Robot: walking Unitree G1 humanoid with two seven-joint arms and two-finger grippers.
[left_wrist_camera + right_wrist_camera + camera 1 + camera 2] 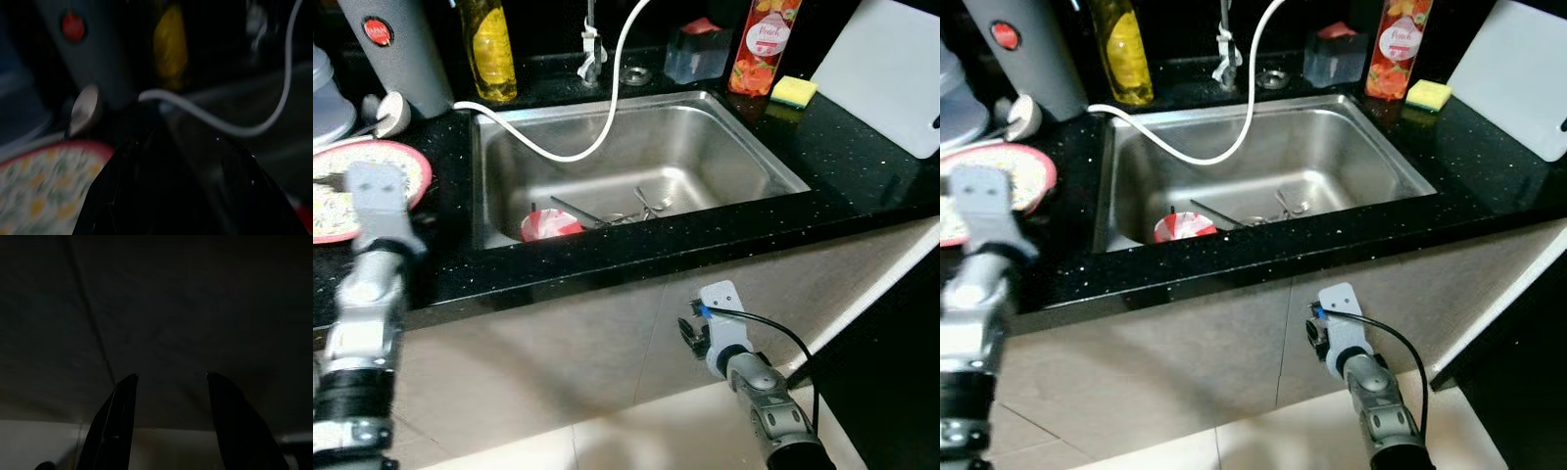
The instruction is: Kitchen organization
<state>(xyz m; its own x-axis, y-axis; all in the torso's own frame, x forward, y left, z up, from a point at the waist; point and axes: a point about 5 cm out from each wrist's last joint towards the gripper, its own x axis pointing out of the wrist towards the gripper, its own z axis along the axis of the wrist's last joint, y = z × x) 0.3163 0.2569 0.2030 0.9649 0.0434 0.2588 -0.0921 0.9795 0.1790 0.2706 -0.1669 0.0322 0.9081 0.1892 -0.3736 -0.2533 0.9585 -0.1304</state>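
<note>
Along the black speckled tabletop (862, 166), a steel sink (744, 147) is set in the middle. A white cutting board (891, 73) leans at the far right. A grey appliance with a red button (396, 49) stands at the back left, a yellow bottle (489, 49) beside it. A red-rimmed patterned plate (411, 162) lies on the tabletop left of the sink. A white hose (607, 127) loops from the back across the sink's rim. A peach-labelled red bottle (764, 44) stands behind the sink's right corner, a yellow sponge (794, 91) just beside it. Inside the sink, a red-and-white bowl (548, 225) sits at the near left corner, with metal cutlery (641, 208) just right of it.

The left end effector (195, 196) is over the plate's near edge; dark and blurred, its spread cannot be told. The right end effector (168, 382) hangs low before the cabinet front (558, 343), fingers (120, 421) apart, gripping nothing.
</note>
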